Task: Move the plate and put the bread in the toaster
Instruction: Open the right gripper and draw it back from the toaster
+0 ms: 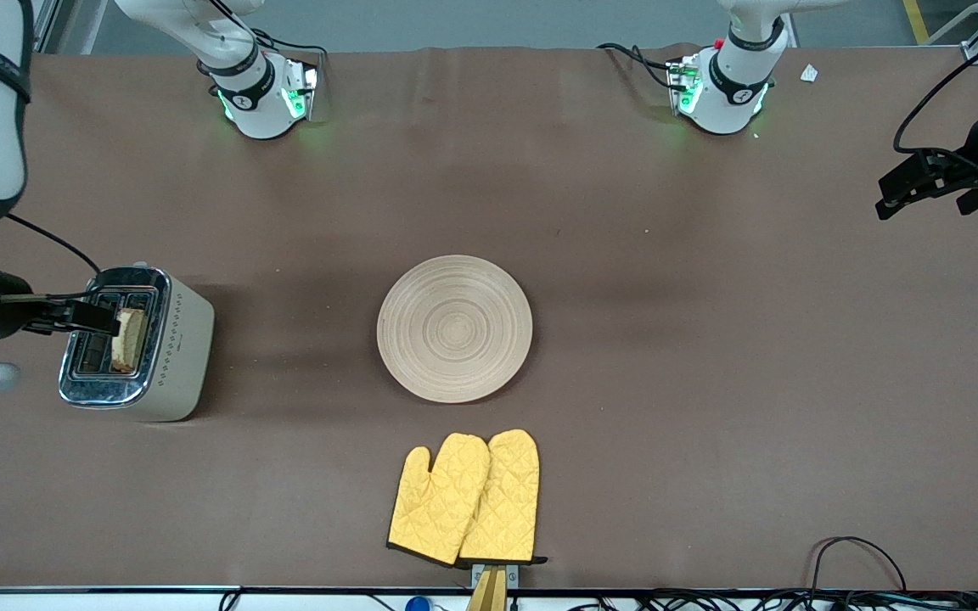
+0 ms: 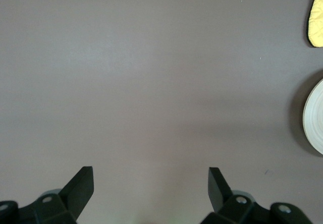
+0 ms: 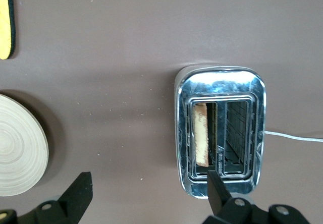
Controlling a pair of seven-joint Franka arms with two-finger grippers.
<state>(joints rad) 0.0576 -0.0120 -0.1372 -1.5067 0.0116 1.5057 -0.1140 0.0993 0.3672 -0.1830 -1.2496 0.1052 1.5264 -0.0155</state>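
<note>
Bread (image 1: 130, 339) is standing in the toaster (image 1: 139, 344) slot nearer the plate (image 1: 454, 328), which is lying mid-table beside yellow mitts (image 1: 465, 498). Right gripper (image 1: 90, 316) is hovering over the toaster, fingers spread. Left gripper (image 1: 895, 188) is waiting over bare table at its own end, fingers spread.

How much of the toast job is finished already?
Nearly all of it. The brown bread slice stands in one slot of the cream toaster with the chrome top. The round wooden plate lies bare mid-table, above the yellow oven mitts. The right gripper hangs open over the toaster; the left gripper waits open at its end. Nothing is in hand.
</note>
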